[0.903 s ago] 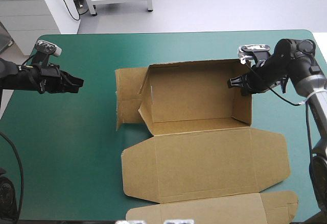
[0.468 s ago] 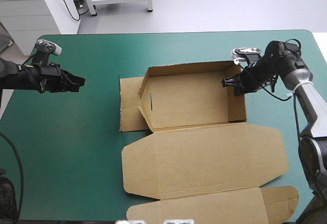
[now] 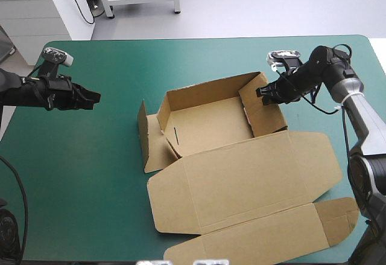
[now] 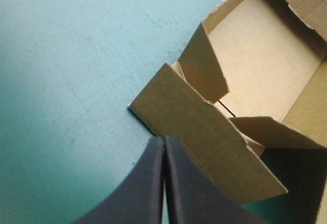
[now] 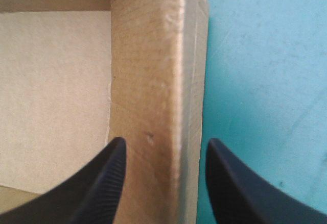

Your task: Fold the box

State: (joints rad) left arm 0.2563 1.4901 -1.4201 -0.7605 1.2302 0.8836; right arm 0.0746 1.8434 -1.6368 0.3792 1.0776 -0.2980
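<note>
The left gripper [image 3: 93,98] is hovering over the teal-green desk [image 3: 102,168] with its black fingers pressed together, and the brown box [image 3: 208,123] is lying ahead of it as an open tray. The right gripper [image 3: 263,93] is standing spread apart, with the box's raised end wall [image 5: 153,81] sitting between its fingers

Nothing readable here tbh: no text, labels, brands or numbers in any view. The brown cardboard box [image 3: 241,174] is just plain board on every face that shows, and the teal-green table cover [image 3: 90,168] is plain too.
</note>
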